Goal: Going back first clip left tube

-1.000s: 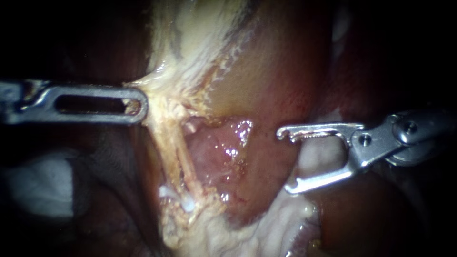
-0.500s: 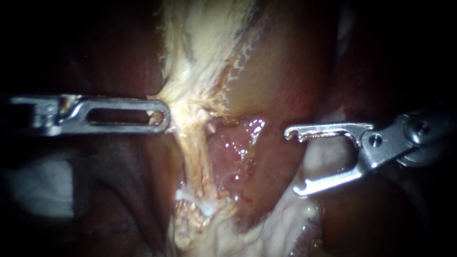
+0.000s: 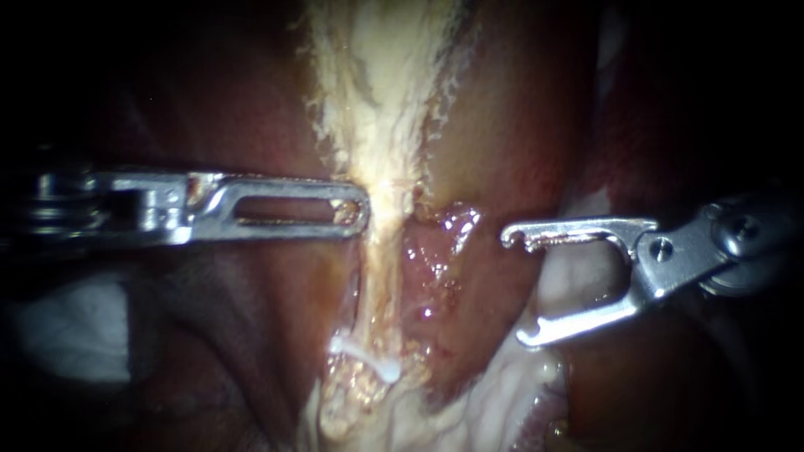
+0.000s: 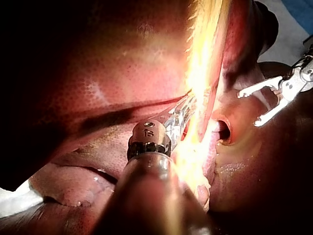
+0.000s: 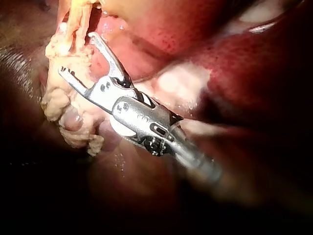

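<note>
Steel comes in from 9 o'clock in the endoscope view: the left instrument [image 3: 347, 209] lies level, the long slot of one jaw facing the camera. Its jaws are closed on the pale band [image 3: 381, 109] of tissue, and a scrap of that tissue shows inside the end of the slot. The band runs down from 12 o'clock and narrows at the grip into a thin yellowish tube [image 3: 378, 276] that heads toward 6 o'clock. Dark red liver [image 3: 243, 335] lies under the instrument, toward 7 o'clock.

Low on the tube, close to 6 o'clock from the picture's middle, a small white clip [image 3: 363, 354] sits across it at a slant, above a lumpy mass of pale fat. Just to the 3 o'clock side of the tube a wet, raw pink patch [image 3: 435, 259] glistens.

Further toward 3 o'clock the right instrument [image 3: 515, 287] comes in with its jaws spread wide and nothing between them. Both hooked tips point at the tube but stand well apart from it and from the clip.

The right wrist view shows the same wide, empty jaws, ahead of them the fatty lumps. In the left wrist view the left instrument's jaws meet the brightly lit band, with the right instrument beyond it.
</note>
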Available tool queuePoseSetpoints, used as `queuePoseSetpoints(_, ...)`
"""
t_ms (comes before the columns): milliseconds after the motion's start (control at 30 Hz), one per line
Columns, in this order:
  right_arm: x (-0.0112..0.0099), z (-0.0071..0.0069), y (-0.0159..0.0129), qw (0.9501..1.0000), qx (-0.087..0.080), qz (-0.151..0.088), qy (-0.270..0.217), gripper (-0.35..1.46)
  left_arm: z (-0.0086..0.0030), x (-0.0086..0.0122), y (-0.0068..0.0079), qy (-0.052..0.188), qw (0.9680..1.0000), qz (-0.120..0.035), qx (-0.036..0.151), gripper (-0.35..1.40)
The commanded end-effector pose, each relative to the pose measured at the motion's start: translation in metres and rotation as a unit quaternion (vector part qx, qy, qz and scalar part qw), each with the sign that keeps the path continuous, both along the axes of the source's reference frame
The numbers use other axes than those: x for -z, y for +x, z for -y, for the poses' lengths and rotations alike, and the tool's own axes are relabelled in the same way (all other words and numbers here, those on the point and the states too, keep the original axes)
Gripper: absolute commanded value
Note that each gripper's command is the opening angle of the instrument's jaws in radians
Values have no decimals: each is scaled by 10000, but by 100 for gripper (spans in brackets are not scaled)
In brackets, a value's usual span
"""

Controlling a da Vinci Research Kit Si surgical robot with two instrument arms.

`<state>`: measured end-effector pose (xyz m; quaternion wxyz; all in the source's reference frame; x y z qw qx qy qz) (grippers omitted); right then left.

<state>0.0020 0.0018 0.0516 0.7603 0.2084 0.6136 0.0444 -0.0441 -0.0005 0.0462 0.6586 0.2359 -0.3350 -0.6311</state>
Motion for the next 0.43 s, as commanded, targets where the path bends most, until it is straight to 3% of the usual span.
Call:
queuePoseSetpoints(33, 0, 0, -1, 10000, 1, 2, 0, 60, 0, 0, 1, 0, 10000, -5, 0, -35)
queuePoseSetpoints(433, 1, -2, 0, 10000, -4, 6, 6, 60, 0, 2, 5, 5, 10000, 4, -14, -35)
